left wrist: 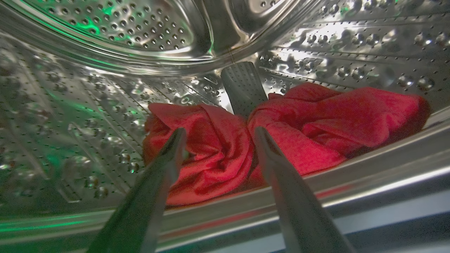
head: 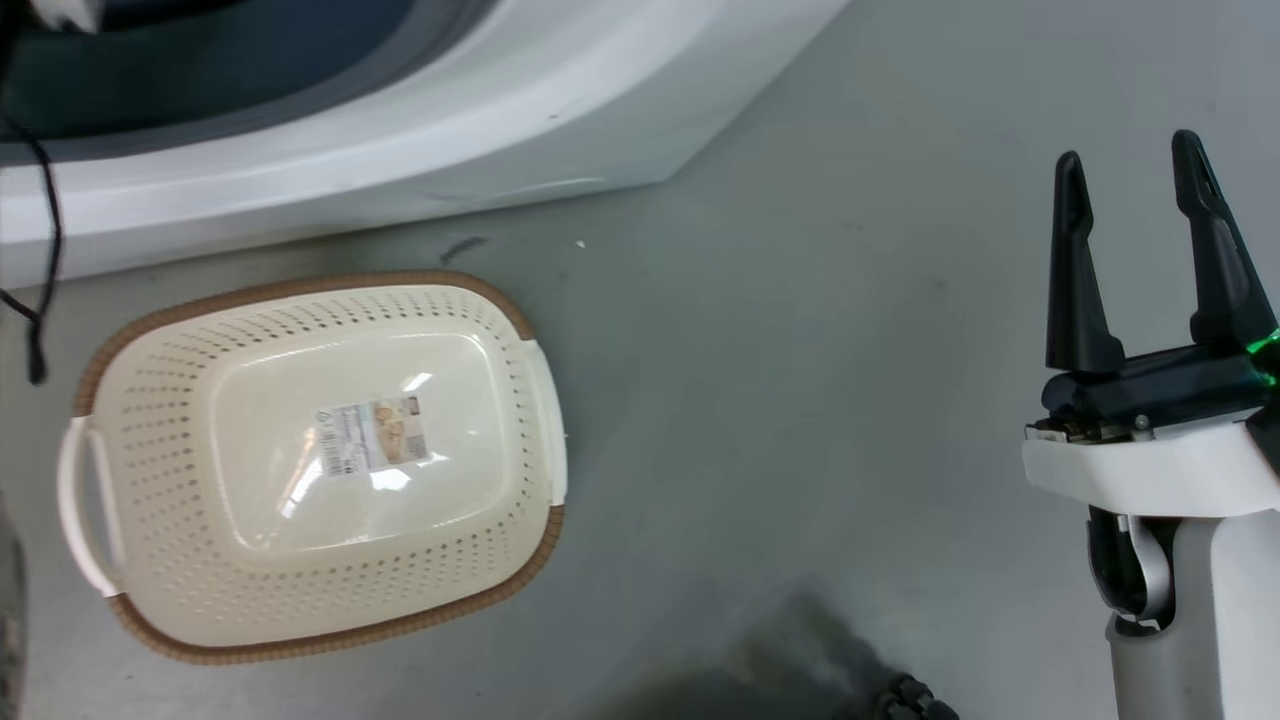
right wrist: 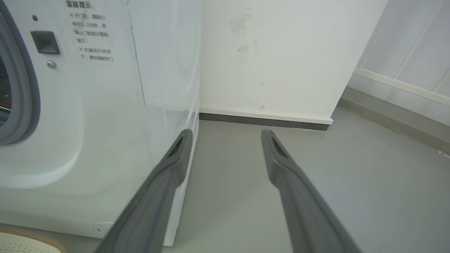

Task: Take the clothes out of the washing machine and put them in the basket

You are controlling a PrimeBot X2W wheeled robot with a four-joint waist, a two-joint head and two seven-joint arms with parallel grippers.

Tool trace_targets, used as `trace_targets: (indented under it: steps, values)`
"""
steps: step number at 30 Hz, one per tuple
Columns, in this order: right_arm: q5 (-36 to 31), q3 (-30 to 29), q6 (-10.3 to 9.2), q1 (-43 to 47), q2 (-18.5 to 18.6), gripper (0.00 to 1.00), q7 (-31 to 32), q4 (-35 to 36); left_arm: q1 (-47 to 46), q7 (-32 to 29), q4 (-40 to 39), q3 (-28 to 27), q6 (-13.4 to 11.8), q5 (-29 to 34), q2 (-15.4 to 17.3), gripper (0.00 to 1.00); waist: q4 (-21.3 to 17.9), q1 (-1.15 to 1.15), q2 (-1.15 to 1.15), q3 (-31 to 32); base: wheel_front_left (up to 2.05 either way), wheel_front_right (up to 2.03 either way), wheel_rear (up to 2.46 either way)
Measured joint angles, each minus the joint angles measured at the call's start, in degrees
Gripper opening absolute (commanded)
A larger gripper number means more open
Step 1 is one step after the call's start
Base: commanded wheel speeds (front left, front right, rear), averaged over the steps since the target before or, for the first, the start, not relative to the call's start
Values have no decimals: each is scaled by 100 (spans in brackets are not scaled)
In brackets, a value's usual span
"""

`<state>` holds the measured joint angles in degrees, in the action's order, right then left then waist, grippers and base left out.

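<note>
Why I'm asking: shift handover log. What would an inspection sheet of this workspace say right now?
Surface: grey floor, faint scuff marks, no spills.
Job's things: red clothes lie bunched in the steel drum of the washing machine. The basket stands on the floor in front of the machine and holds no clothes.
Clutter: nothing seen.
Grippers: left gripper is open inside the drum, fingers at the clothes; contact cannot be told. Right gripper is open, holding nothing, over bare floor.
Cables: black cable hangs in front of the machine.
Surroundings: white wall with dark skirting.
</note>
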<state>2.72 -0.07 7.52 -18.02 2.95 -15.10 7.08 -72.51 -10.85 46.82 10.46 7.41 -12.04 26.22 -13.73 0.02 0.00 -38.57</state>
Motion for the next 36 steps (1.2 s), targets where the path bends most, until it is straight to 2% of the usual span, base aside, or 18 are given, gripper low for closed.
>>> trace_targets:
  steps: [1, 2, 12, 20, 30, 31, 32, 36]
  values:
    - [56, 70, 0, -49, 0, 100, 0, 20, -312, -365, 171, 82, 0, -109, 119, 100, -108, 0, 0, -122, 0, 0, 0]
    - [56, 70, 0, -49, 0, 100, 0, 20, -312, -365, 171, 82, 0, -109, 119, 100, -108, 0, 0, -122, 0, 0, 0]
    - [323, 294, 0, -118, 1, 100, 0, 174, -1490, -1906, 762, 303, 0, -230, 576, 100, -584, 0, 0, -658, 0, 0, 0]
    - [478, 471, 0, -118, 0, 100, 0, 261, -1959, -2292, 750, 414, -90, -98, 881, 100, -841, -1, 0, -940, 0, 0, 0]
    - [532, 556, 0, -98, -1, 100, 0, 382, -1940, -2505, 744, 581, -93, -32, 1057, 100, -944, -1, 0, -1178, 0, 0, 0]
    - [532, 557, -1, -97, -1, 100, 0, 390, -1940, -2517, 740, 586, -93, -33, 1061, 69, -948, -1, 0, -1191, 0, 0, 0]
    - [532, 559, 0, -96, -1, 100, 0, 396, -1940, -2524, 728, 587, -93, -37, 1063, 0, -950, -1, 0, -1204, 0, 0, 0]
    - [531, 564, -1, -81, -1, 100, 0, 409, -1944, -2470, 689, 594, -101, -87, 1070, 0, -946, -2, 0, -1244, 0, 0, 0]
